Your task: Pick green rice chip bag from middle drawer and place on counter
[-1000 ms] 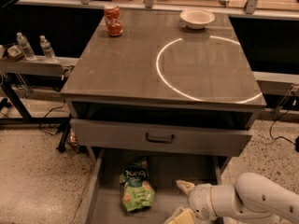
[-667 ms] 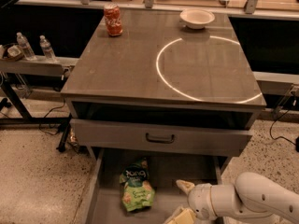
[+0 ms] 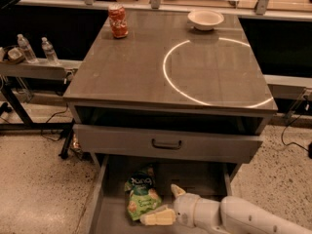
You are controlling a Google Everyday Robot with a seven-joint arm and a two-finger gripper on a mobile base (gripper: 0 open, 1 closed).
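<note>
The green rice chip bag (image 3: 142,196) lies flat on the floor of the open middle drawer (image 3: 200,177), near its left side, dark green end toward the cabinet. My gripper (image 3: 167,204) reaches in from the bottom right on a white arm. Its cream fingers are spread open, one fingertip (image 3: 176,189) to the right of the bag, the other (image 3: 157,218) at the bag's lower right corner. Whether they touch the bag I cannot tell. The counter (image 3: 131,67) with the bright white ring is above.
A red soda can (image 3: 118,21) stands at the counter's far left and a white bowl (image 3: 205,19) at its far right. A grey drawer front with a dark handle (image 3: 166,144) juts out above the open drawer. Water bottles (image 3: 48,49) stand on the left side shelf.
</note>
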